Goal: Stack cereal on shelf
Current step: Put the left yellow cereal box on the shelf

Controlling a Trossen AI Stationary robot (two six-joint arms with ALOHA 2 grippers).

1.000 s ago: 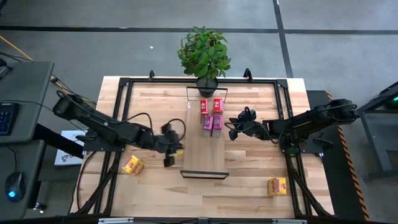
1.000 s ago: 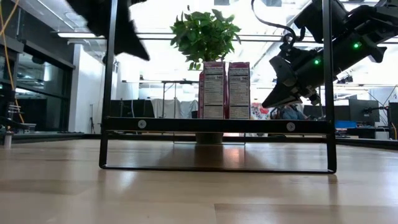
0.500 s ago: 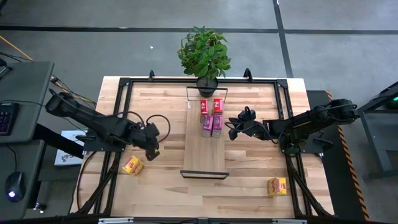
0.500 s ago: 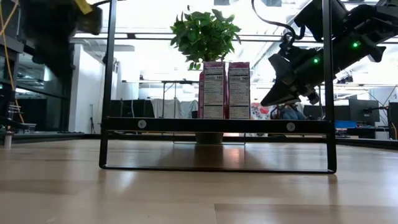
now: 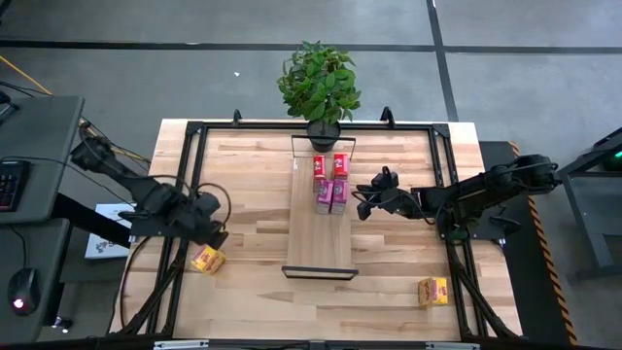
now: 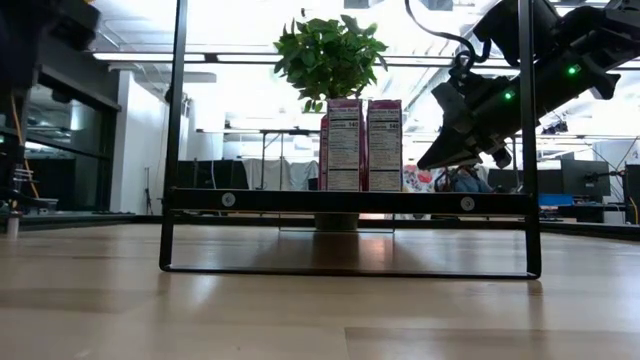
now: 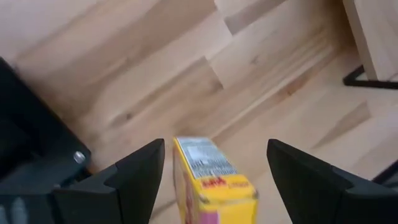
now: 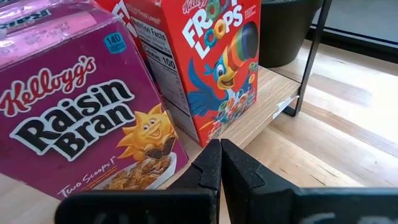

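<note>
- 1 wide wooden table (image 5: pixel 389 282) carries everything; a black frame runs along its edges, and a potted plant (image 5: pixel 319 83) stands at its far edge.
- 1 long light-wood shelf (image 5: pixel 319 238) lies along the middle of the table, running from the plant toward the near edge; in the low view its black end frame (image 6: pixel 350 201) crosses the picture.
- 2 dark arms reach in from the sides; the left gripper (image 5: pixel 209 233) hangs over the table's left part, just above 1 yellow box (image 5: pixel 207 259); its fingers (image 7: pixel 134 177) stand wide apart, and in the left wrist view that yellow box (image 7: pixel 211 180) shows between them, lying on the table and not gripped.
- 1 right gripper (image 5: pixel 362 197) sits just beside the right edge of the shelf, near the standing boxes; in the right wrist view its fingers (image 8: pixel 208 168) are pressed together with nothing between them.
- 4 boxes stand at the far part of the shelf: 2 red boxes (image 5: pixel 330 164) nearer the plant, 2 magenta boxes (image 5: pixel 330 194) just in front of them; the right wrist view shows a magenta Raisin Bran box (image 8: pixel 87 118) beside a red Froot Loops box (image 8: pixel 205 62).
- 1 more yellow box (image 5: pixel 432 291) lies on the table's near right part, well apart from the shelf.
</note>
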